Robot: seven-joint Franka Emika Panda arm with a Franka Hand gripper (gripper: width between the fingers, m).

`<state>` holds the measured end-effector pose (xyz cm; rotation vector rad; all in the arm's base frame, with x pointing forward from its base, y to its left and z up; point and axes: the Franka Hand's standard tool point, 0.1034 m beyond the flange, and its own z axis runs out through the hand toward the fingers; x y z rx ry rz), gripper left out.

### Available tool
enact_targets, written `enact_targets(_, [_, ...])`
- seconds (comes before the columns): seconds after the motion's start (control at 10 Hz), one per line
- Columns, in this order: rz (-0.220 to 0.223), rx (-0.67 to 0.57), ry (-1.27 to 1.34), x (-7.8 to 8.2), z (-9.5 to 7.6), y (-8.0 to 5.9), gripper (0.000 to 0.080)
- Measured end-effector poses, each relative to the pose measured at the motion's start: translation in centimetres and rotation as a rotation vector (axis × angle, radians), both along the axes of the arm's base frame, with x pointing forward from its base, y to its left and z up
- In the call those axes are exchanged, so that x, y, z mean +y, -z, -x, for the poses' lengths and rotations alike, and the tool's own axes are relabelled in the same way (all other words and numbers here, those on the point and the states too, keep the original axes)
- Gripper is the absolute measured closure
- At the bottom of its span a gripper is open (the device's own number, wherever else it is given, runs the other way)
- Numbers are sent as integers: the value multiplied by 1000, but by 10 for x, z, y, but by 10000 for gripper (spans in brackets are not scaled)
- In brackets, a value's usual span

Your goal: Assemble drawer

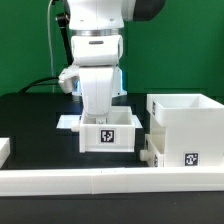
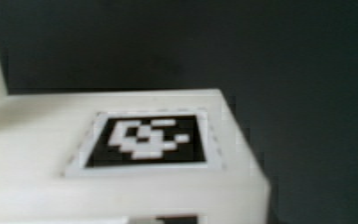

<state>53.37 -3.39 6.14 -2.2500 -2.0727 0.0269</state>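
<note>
Green backdrop behind, black worktop (image 1: 30, 115) below the raised drawer (image 1: 110, 132) near its front edge, mid-table, gripper (image 1: 100, 108) dipped inside it, gripping it; probably the carrying step, next needing a slide toward the big box (image 1: 187, 128).

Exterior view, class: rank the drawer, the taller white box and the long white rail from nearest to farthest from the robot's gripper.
1. The drawer: directly under the gripper, which reaches down into it.
2. The taller white box: beside the drawer, on the exterior view's right.
3. The long white rail: along the table's front edge, farthest; its gap over the box is modest.
</note>
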Motion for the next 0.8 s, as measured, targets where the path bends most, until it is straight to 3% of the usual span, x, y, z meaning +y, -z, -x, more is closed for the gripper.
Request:
enact_targets(0.4, [-9, -13, -28, 14, -11, -4, 758])
enact_targets(0.8, [-10, -32, -27, 15, -13, -2, 758])
